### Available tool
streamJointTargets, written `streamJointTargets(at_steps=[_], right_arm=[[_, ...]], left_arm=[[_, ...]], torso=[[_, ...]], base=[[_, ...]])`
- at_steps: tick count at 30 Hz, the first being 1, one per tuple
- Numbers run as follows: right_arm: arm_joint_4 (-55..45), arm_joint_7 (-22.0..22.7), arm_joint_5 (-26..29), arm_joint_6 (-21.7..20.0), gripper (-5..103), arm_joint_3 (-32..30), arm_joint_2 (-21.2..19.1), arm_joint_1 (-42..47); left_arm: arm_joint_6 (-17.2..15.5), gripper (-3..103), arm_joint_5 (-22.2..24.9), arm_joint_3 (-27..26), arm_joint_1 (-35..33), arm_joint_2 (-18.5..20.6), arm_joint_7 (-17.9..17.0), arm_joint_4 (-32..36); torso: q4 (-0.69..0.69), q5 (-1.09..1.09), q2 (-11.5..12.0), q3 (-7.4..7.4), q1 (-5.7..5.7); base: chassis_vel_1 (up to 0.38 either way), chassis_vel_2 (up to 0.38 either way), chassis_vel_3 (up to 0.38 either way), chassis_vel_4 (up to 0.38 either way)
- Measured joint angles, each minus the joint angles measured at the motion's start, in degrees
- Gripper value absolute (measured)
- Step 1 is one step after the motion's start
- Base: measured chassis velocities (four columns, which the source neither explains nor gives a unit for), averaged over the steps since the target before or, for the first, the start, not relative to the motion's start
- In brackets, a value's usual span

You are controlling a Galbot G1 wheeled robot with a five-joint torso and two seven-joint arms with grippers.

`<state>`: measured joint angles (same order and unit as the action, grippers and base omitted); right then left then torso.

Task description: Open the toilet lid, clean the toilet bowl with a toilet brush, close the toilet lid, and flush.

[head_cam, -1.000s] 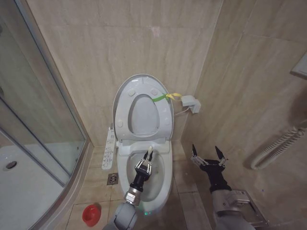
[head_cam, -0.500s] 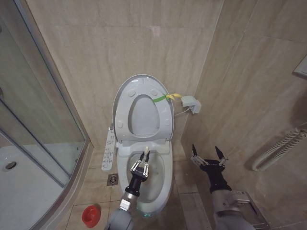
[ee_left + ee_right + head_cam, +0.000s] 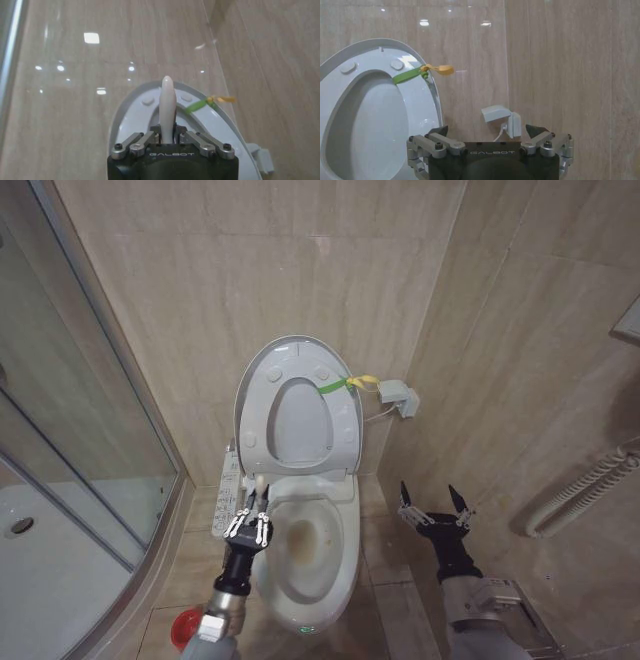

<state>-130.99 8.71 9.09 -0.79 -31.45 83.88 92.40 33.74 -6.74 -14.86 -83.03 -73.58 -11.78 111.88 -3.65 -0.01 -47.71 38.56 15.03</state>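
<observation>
Gripping the toilet brush [image 3: 166,108], left hand [image 3: 250,525] beside toilet bowl [image 3: 335,570]; right hand [image 3: 436,502] released, tiled corner.

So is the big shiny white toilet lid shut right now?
No, the glossy white oval toilet lid stands raised against the beige tiled wall, leaving the white ceramic toilet bowl open.

— Where does everything sit?
— The glossy white plastic oval toilet lid [image 3: 298,370] stands upright against the wall behind the white ceramic toilet bowl [image 3: 310,552]. The white button panel [image 3: 228,492] is on the bowl's left, the small round red brush holder [image 3: 186,627] on the floor farther left.
— And the arms?
— The left gripper [image 3: 250,525] is over the bowl's left rim; the right gripper [image 3: 434,505] is to the bowl's right.
</observation>
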Motion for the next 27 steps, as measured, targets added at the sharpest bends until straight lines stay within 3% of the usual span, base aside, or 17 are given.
streamJointTargets(at_steps=[7, 14, 24, 27], right_arm=[[0.0, 0.0, 0.0, 0.0, 100, 0.0, 0.0, 0.0], [0.0, 0.0, 0.0, 0.0, 100, 0.0, 0.0, 0.0], [0.0, 0.0, 0.0, 0.0, 100, 0.0, 0.0, 0.0], [0.0, 0.0, 0.0, 0.0, 100, 0.0, 0.0, 0.0]], left_arm=[[1.1, 18, -3.9, -3.1, -9.1, -1.4, -1.2, 4.7], [1.8, 18, -6.2, -6.5, -16.9, -3.5, -5.3, 7.9], [2.4, 18, -6.3, -11.0, -19.6, -4.5, -9.8, 6.1], [3.5, 18, -5.7, -13.4, -19.0, -5.0, -11.0, 2.9]], torso=[[0.0, 0.0, 0.0, 0.0, 0.0], [0.0, 0.01, 0.0, 0.0, 0.0], [0.0, 0.01, 0.0, 0.0, 0.01], [0.0, 0.01, 0.0, 0.0, 0.01]], base=[[0.0, 0.0, 0.0, 0.0], [0.0, 0.0, 0.0, 0.0], [0.0, 0.0, 0.0, 0.0], [0.0, 0.0, 0.0, 0.0]])
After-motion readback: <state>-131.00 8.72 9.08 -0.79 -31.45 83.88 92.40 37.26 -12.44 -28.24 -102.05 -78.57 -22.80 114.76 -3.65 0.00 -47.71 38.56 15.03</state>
